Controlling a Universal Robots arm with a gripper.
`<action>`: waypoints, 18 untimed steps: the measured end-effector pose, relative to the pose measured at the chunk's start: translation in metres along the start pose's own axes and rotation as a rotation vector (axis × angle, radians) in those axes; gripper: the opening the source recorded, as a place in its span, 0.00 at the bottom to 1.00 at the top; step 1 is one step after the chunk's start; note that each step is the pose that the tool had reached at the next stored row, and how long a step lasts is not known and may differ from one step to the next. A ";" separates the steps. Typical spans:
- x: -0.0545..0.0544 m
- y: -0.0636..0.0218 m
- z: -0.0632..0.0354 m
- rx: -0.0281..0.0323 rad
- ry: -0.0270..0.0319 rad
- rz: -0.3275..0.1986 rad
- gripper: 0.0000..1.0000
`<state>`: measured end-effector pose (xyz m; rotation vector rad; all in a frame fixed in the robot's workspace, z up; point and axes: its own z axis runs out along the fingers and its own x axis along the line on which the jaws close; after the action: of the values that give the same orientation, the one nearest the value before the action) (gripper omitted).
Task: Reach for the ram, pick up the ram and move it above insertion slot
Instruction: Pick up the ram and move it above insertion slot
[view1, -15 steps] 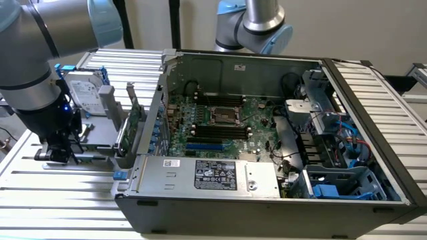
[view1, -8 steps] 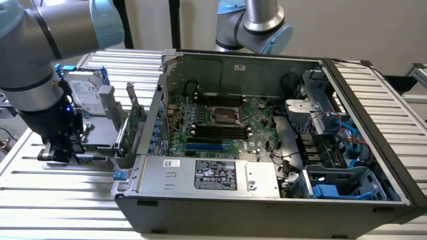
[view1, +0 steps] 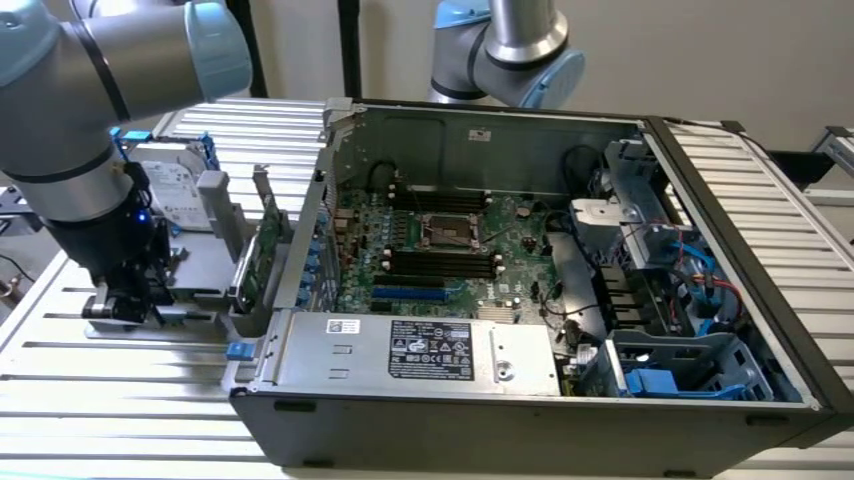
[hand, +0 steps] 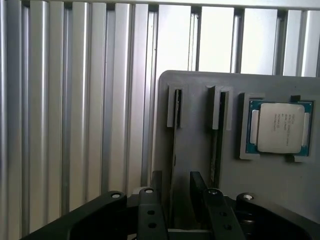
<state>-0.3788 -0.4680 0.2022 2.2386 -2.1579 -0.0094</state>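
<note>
The arm (view1: 80, 110) was a thick silver-grey tube with pale blue caps (view1: 220, 45) at its joints and a thin black ring (view1: 107, 75). Above the gripper (view1: 127, 305) sat a black wrist (view1: 114, 245) with a small blue light (view1: 142, 213). The gripper was black, and its two flat fingers (hand: 150, 210) were dotted with small holes, with round bolts (hand: 116, 195) beside them.

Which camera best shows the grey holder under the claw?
The wrist view: the grey holder faces it squarely, with two slots and a square chip plain. The exterior view catches it sidelong, low beside the arm.
</note>
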 end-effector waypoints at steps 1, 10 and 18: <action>0.000 0.0000 0.0005 -0.0003 0.0000 0.000 0.36; 0.000 0.0000 0.0057 -0.0088 -0.0001 0.000 0.36; 0.000 -0.0018 0.0064 -0.0109 -0.0056 0.000 0.36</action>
<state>-0.3772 -0.4677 0.1957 2.2357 -2.1550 -0.0273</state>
